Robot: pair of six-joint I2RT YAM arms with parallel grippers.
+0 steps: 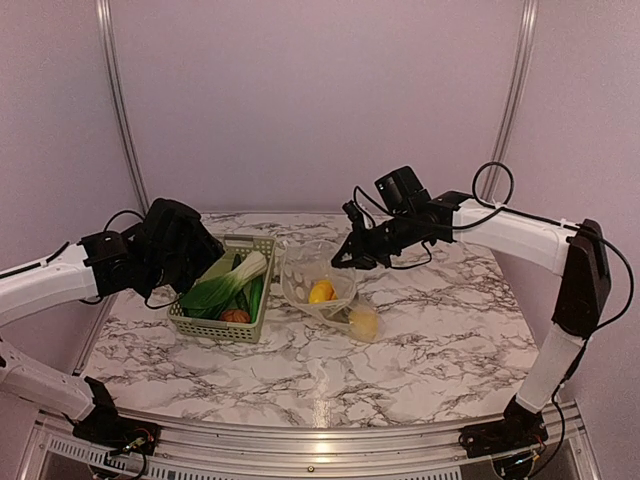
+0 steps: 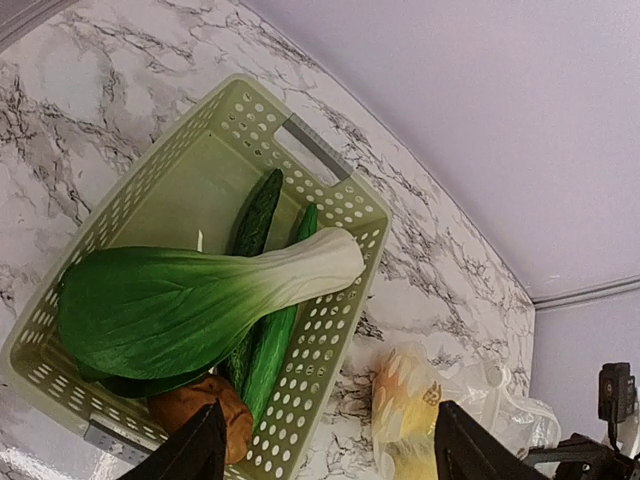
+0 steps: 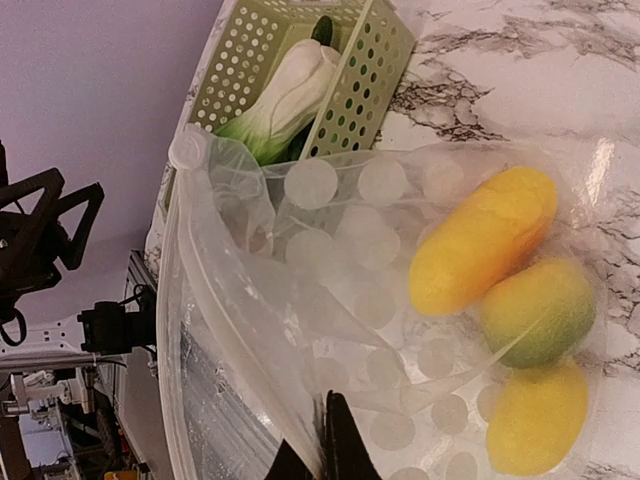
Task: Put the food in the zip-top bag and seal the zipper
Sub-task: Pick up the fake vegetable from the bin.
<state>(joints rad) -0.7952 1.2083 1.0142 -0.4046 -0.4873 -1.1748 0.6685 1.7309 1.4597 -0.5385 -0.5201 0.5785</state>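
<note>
My right gripper (image 3: pixel 322 455) has both fingers pressed together on a fold of the zip-top bag (image 3: pixel 330 260). They pinch the clear, white-dotted film close to its mouth and hold that side up off the table (image 1: pixel 430 330). Just past my fingertips, inside the bag, lie an orange-yellow piece (image 3: pixel 482 240), a lemon (image 3: pixel 540 310) touching it, and a further yellow piece (image 3: pixel 535 415) beside the lemon. The zipper (image 3: pixel 170 300) runs along the raised mouth edge, unsealed, and the mouth gapes toward the basket (image 3: pixel 250 60). My right arm reaches in from the right side, forearm stretched leftward across the marble and wrist tipped down at the bag near the table's middle.

My left gripper (image 2: pixel 328 445) has its fingers spread wide with nothing between them, and it hangs above the near end of the basket. Below it the bok choy (image 2: pixel 200 300) lies diagonally across the basket, leaves toward me and white stem toward the bag-side wall. Two long green pieces (image 2: pixel 258 215) lie under it, and the reddish-brown round one (image 2: pixel 200 405) sits in the near corner. My left arm comes in from the left edge, wrist over the basket's left rim. The bag lies just beside the basket, to its right.
</note>
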